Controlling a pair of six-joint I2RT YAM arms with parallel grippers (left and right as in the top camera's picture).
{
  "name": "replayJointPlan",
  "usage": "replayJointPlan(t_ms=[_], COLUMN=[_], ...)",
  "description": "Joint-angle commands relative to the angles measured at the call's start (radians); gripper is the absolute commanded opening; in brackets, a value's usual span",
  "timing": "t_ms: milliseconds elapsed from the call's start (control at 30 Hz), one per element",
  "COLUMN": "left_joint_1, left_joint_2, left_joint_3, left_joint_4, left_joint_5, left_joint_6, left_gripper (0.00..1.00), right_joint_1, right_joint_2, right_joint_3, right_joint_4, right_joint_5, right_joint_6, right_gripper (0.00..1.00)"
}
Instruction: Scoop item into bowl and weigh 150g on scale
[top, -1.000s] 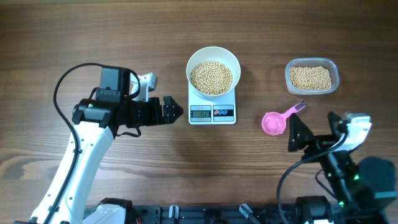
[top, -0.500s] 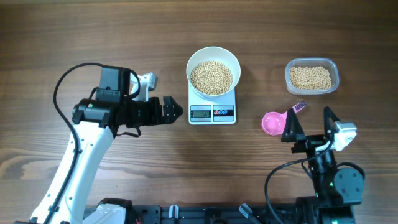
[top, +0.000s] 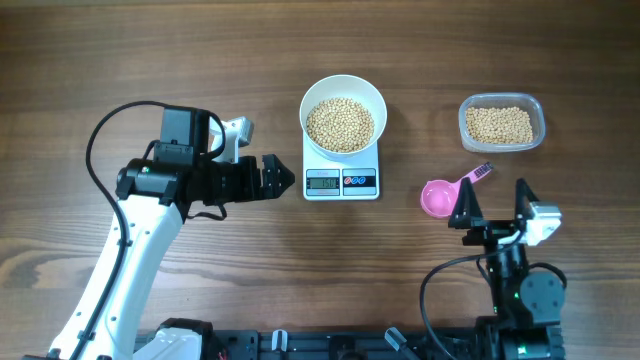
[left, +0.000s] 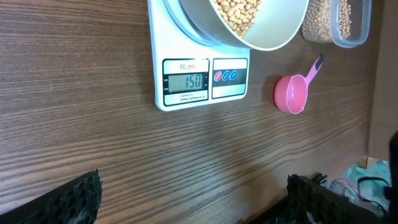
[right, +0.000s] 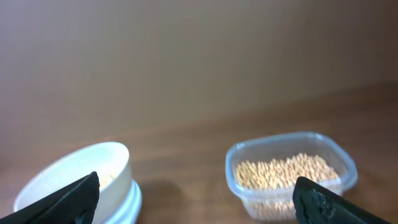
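Nearest to me, the right tool (top: 492, 204) hangs above the near right part of the brown wood-grain table (top: 200, 60). Its two dark fingers are spread as wide as they go, and there is nothing between them. Just beyond it lies the small pink plastic scoop (top: 440, 197), open side up on the table, with its handle angled up and to the right. I see it apart from both tools.

Over on the left, the left tool (top: 282, 176) points toward the middle of the table. It is also fully spread and empty, and it sits near the left edge of the small white square digital scale (top: 341, 182) without touching it. From the left wrist camera I read 150 on the grey display (left: 185, 81), with the button panel beside it.

The round plain white bowl (top: 343, 82) stands on the scale platform, holding a heap of small round beige beans (top: 340, 124). Well to the right, at about the same depth, is the clear rounded-rectangular plastic tub (top: 462, 122), with more of the same beans in it.
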Motion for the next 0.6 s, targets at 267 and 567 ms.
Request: replayJointPlan(t_ms=[267, 567], left_joint_1=[-0.004, -0.003], left_joint_2=[-0.002, -0.002], left_joint_3=[0.019, 0.019], left_joint_4=[0.003, 0.003], left_joint_5=[0.012, 0.012], left_joint_6=[-0.002, -0.002], left_gripper=[1.0, 1.0], right_joint_1=[-0.066, -0.083], right_joint_2=[-0.014, -0.014], right_joint_3=[-0.005, -0.005], right_joint_4=[-0.032, -0.031], right_joint_5=[0.007, 0.008], right_joint_6=[-0.183, -0.179], right_gripper=[1.0, 1.0])
